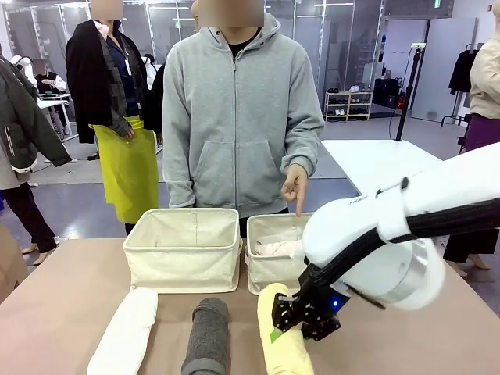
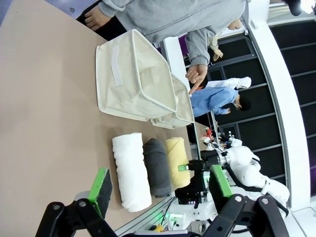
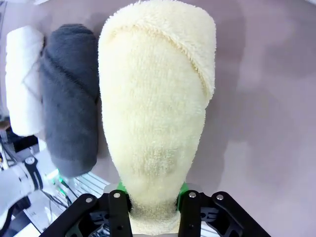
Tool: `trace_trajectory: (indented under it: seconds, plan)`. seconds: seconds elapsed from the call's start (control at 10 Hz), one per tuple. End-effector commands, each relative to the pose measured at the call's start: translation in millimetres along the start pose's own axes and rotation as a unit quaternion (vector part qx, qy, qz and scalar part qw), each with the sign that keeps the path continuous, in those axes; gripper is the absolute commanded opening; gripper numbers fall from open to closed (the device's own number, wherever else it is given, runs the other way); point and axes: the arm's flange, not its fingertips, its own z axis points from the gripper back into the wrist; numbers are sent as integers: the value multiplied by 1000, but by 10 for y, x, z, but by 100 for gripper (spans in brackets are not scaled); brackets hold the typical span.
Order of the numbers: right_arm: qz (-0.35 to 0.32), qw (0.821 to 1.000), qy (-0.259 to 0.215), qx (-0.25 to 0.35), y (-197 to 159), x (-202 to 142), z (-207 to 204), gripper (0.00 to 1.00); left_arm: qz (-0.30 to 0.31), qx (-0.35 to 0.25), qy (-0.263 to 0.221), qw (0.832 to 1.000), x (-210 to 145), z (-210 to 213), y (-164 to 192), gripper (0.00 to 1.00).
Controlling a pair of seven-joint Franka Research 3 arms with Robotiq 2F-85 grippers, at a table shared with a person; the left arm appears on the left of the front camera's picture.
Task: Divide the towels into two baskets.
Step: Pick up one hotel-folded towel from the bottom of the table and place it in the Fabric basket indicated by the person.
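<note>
Three towels lie side by side near the table's front edge: white [image 1: 125, 334], dark grey [image 1: 208, 337] and pale yellow [image 1: 283, 348]. My right gripper [image 1: 301, 316] is shut on the pale yellow towel [image 3: 158, 113] near its near end, with the green pads pressed into the cloth. A pale pink towel [image 1: 273, 248] lies in the right basket [image 1: 266, 275]. The left basket [image 1: 183, 266] holds nothing I can see. In the left wrist view my left gripper [image 2: 160, 185] hangs open above the table, well short of the white towel [image 2: 131, 170].
A person in a grey hoodie stands at the far side, one hand [image 1: 294, 187] pointing a finger down at the right basket. Bare tabletop [image 1: 62, 297] lies left of the towels and right of my right arm. Other people stand farther back.
</note>
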Motion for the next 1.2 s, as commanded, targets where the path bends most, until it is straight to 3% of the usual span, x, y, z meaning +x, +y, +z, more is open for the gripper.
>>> trace_trajectory:
  seconds: [0.0,0.3,0.7,0.8,0.9,1.0,1.1]
  plan:
    - [82,995,14,-50,96,-332,733,13,-3,-8,-3,1000,4,29,-26,100]
    - [253,953,54,-160,299,-373,1303,13,-3,-8,-3,1000,4,29,-26,100]
    - [446,866,159,-161,229,-380,1679,13,-3,-8,-3,1000,4,29,-26,100]
    - [481,848,154,-160,162,-410,1699,13,-3,-8,-3,1000,4,29,-26,100]
    - [475,850,151,-170,50,-530,1650,13,-3,-8,-3,1000,4,29,-26,100]
    - [443,870,149,-157,234,-418,1653,13,-3,-8,-3,1000,4,29,-26,100]
    - [443,870,149,-157,234,-418,1653,13,-3,-8,-3,1000,4,29,-26,100]
